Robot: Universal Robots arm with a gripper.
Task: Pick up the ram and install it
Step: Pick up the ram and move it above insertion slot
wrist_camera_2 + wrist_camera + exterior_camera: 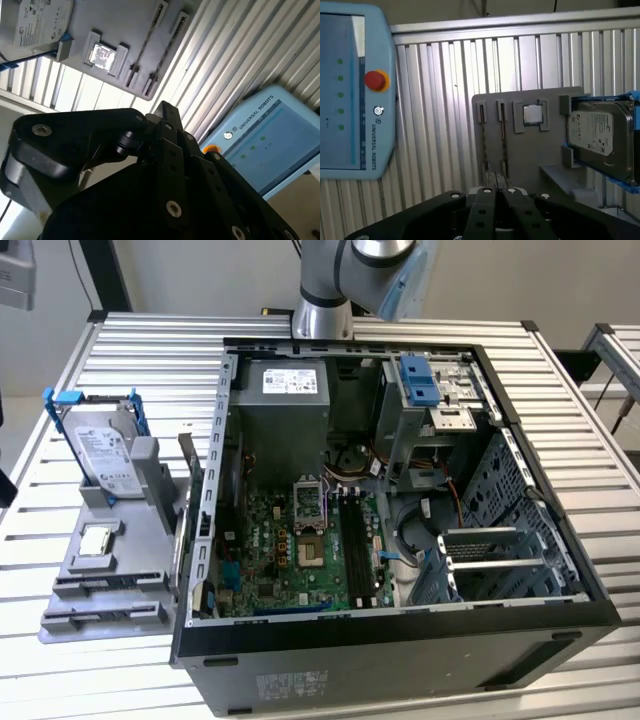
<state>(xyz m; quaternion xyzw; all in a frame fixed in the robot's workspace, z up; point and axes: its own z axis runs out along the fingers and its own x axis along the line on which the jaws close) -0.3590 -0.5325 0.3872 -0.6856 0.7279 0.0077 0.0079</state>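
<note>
Gripper (496,191) jaws sat closed together, empty, facing the grey tray (530,150) in the first wrist view. That tray lay at the exterior view's left, beside the open computer case (400,665).

I count one open computer case (400,655), one green motherboard (262,570), one power supply (280,412), one hard drive (105,455), one grey fixture tray (130,560), two narrow slots (105,586) on it, one processor chip (97,540), one teach pendant (350,90).
</note>
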